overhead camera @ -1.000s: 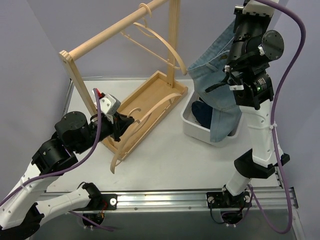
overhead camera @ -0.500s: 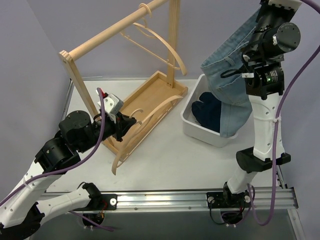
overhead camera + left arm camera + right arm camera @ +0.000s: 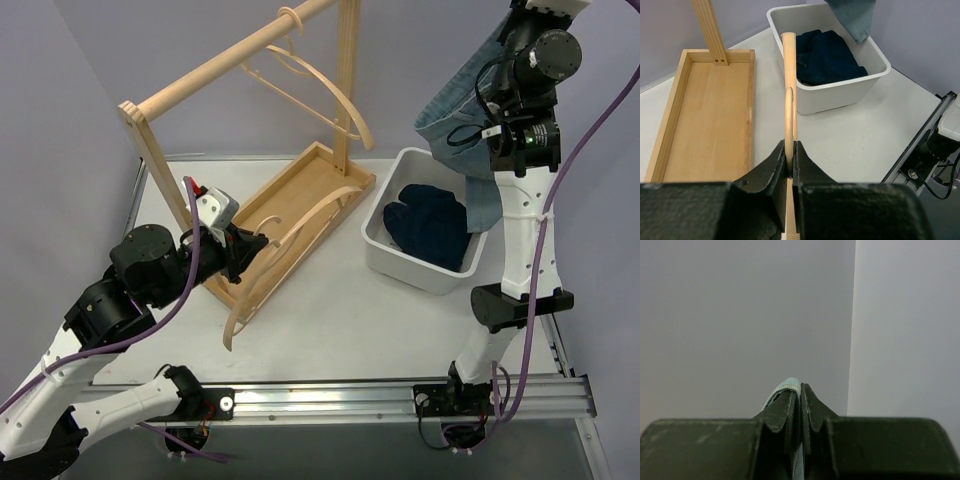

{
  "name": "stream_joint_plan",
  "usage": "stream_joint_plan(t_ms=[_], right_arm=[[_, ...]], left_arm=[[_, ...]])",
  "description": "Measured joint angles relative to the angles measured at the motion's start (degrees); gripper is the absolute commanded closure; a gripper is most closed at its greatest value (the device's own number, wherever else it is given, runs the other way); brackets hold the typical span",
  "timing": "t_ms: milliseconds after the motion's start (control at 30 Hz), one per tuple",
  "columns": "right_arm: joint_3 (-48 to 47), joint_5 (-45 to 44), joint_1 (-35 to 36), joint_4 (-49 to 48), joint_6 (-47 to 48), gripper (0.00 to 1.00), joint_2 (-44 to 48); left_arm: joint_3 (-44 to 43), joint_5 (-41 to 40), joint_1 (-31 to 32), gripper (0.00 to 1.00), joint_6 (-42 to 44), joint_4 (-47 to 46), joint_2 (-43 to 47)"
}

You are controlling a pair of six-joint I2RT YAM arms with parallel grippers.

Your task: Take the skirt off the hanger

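Observation:
The light blue denim skirt hangs free of the hanger, high at the top right over the white bin's far side. My right gripper points upward and is shut on a fold of the skirt. In the top view its fingertips are at or past the upper edge. The skirt's hem also shows in the left wrist view. My left gripper is shut on the bare curved wooden hanger, held low over the table beside the rack's tray. The hanger runs straight out from between its jaws.
A white bin at centre right holds a dark blue garment. A wooden clothes rack with a tray base stands at the centre left. Another wooden hanger hangs on its rail. The metal rail runs along the near edge.
My right arm has lifted the skirt higher and to the right, so its hem now hangs over the bin's far right side instead of its near rim. My left gripper has barely moved with the hanger.

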State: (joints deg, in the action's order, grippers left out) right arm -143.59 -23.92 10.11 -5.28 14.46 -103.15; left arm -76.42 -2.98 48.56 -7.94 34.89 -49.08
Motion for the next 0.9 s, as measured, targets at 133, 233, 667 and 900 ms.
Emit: stream_joint_plan(t_ms=[133, 233, 667, 900], right_arm=[[6.8, 0.7, 0.0, -0.8, -1.7, 1.0, 2.5], [14.9, 0.6, 0.0, -1.0, -2.9, 1.0, 6.0], [48.8, -3.1, 0.0, 0.5, -9.0, 1.0, 30.5], [64.7, -2.8, 0.1, 3.7, -18.7, 1.0, 40.2]], left_arm=[[0.1, 0.0, 0.0, 0.98, 0.0, 0.0, -0.2], [0.1, 0.0, 0.0, 0.98, -0.1, -0.1, -0.8], [1.1, 2.6, 0.0, 0.98, -1.9, -0.9, -1.2], [1.1, 3.7, 0.0, 0.98, -2.7, -1.0, -1.4]])
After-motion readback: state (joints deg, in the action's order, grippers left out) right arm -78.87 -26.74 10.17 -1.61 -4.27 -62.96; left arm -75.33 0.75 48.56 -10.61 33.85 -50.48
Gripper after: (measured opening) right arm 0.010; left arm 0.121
